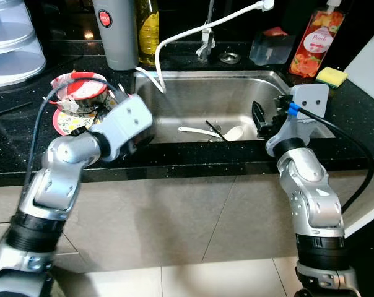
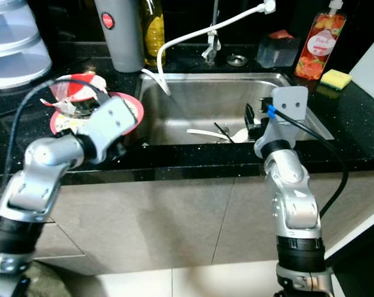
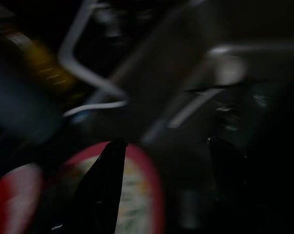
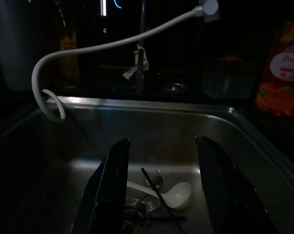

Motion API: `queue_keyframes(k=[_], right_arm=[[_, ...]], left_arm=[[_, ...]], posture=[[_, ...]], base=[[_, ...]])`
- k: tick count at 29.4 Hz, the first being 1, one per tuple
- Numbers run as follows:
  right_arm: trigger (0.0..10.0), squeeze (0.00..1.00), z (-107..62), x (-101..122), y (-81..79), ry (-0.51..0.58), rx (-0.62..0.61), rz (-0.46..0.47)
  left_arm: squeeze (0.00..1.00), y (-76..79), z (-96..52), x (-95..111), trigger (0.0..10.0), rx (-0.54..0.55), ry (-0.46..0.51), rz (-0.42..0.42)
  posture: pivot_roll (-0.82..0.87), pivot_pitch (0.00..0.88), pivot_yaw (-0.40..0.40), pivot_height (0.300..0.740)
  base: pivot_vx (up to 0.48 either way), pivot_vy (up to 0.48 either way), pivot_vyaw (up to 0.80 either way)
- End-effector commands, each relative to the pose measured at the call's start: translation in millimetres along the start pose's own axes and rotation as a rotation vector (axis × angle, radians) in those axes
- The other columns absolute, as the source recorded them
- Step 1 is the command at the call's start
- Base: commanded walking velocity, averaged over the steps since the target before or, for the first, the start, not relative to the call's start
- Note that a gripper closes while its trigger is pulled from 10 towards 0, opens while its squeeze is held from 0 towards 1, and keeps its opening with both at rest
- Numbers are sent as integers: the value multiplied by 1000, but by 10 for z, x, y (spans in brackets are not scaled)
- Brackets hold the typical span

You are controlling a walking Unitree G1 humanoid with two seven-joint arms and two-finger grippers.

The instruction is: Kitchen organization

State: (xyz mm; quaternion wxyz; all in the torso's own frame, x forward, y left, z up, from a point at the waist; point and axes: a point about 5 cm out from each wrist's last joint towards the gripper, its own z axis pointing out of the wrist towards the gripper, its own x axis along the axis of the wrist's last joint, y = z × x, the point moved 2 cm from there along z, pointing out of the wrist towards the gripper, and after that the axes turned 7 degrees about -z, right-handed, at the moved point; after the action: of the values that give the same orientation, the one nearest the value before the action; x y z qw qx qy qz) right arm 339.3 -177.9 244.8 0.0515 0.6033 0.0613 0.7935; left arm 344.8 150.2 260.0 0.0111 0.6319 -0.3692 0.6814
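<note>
Both silver arms sit closest to cam, elbows bent up toward the black tabletop (image 1: 13, 133). Right end effector (image 4: 161, 190) hangs over the front rim of the steel sink (image 1: 236, 99), fingers apart w/ a clear gap, roughly level, above a white ladle (image 4: 178, 194) lying near the drain w/ thin dark utensils (image 4: 154, 187) crossing it. Left end effector (image 3: 161, 185) is low over a red-rimmed patterned plate and a red-and-white tub w/ a torn lid, just left of the sink; wrist view is dark and blurred, but two fingers read as apart, one over the plate rim.

Judgement: step in hand looks like clearing the dishes left of the sink, prob. picking the tub or plate w/ the left arm. To do it well:
- ease in level, keep wrist clear of the counter edge
- straddle the dish's rim, not the torn lid, which is too loose to pinch
- avoid catching the other dish, or it lifts too
- watch the white hose (image 1: 193, 31) looping into the sink's back left corner
- move left arm gently so the dishes aren't nudged off the edge.
</note>
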Motion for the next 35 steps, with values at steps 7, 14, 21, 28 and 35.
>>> queue_keyframes(k=[7,14,21,28,35], right_arm=[[10000,0,14,34,12,13,-4,18],[10000,0,27,46,-14,19,1,28],[10000,0,43,47,-16,21,2,29],[10000,0,18,46,16,22,-12,25],[10000,0,7,42,36,21,-22,23]], left_arm=[[0,-623,-74,-373,10000,409,-247,-52],[0,-910,-197,-498,10000,438,-366,134],[0,-1058,-82,-397,10000,256,-346,127],[0,-1027,23,-393,10000,53,-336,83],[0,-1065,34,-547,10000,28,-409,56]], posture=[[18,26,-47,740],[26,23,-44,740],[27,18,-38,740],[19,17,-30,740],[18,20,-25,740]], base=[[0,0,0],[0,0,0],[0,0,0],[0,0,0],[0,0,0]])
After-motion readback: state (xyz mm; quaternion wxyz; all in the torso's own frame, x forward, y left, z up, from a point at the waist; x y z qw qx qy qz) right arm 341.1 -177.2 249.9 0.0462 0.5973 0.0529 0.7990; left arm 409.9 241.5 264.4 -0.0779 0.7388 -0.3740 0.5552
